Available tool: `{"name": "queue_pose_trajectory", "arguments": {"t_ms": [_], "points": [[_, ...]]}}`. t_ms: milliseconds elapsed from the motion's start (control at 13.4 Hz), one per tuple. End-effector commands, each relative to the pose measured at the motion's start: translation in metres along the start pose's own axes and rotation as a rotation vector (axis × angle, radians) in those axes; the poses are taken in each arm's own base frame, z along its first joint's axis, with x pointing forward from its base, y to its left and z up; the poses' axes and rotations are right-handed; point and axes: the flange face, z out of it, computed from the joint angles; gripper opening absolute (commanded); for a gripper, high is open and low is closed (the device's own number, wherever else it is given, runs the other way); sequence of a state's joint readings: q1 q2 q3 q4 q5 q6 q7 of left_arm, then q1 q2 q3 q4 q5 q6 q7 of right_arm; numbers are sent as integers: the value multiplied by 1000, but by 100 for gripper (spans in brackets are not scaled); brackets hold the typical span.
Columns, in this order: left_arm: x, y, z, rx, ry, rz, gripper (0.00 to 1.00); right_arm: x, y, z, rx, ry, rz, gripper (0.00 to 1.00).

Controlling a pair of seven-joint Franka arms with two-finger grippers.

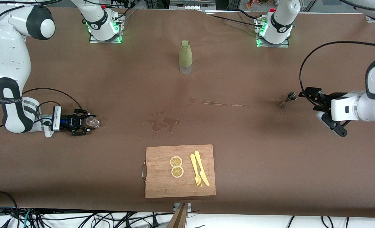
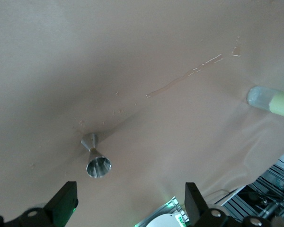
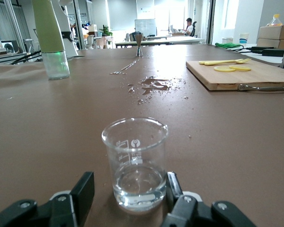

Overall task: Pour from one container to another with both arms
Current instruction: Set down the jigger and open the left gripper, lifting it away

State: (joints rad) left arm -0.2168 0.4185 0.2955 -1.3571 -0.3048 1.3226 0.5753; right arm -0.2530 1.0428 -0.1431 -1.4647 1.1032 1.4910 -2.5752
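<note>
At the right arm's end of the brown table (image 1: 79, 79), the right gripper (image 1: 85, 122) sits low at the tabletop with a small glass beaker (image 1: 92, 122) standing between its fingers (image 3: 83, 191). The fingers are spread on either side of the beaker; one pad lies right against the glass wall, the other stands apart from it. The beaker is upright and holds a little clear liquid at the bottom.

Toward the left arm's end, the left gripper (image 1: 312, 98) hangs over the table with its fingers (image 2: 66, 201) wide apart and nothing between them. A small metal measuring cup (image 1: 288, 98), hourglass-shaped and upright, stands on the table just beside that gripper, toward the table's middle, clear of both fingers.

A tall bottle (image 1: 185, 57) with a pale green sleeve stands near the middle of the table, closer to the robots' bases. Wet patches (image 1: 163, 122) and a thin streak of liquid (image 1: 225, 104) mark the cloth between the two grippers. Nearer the front camera lies a wooden cutting board (image 1: 157, 185) carrying two lemon slices (image 1: 176, 166), a yellow fork (image 1: 195, 171) and a yellow knife (image 1: 202, 167).
</note>
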Motion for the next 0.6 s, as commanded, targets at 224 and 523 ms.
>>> {"name": "queue_pose_trajectory", "arguments": {"t_ms": [224, 523], "points": [[-43, 38, -61, 107, 92, 7, 100, 11, 5, -23, 28, -61, -28, 66], [-71, 74, -103, 245, 168, -54, 100, 8, 1, -30, 28, -72, -22, 66]]}}
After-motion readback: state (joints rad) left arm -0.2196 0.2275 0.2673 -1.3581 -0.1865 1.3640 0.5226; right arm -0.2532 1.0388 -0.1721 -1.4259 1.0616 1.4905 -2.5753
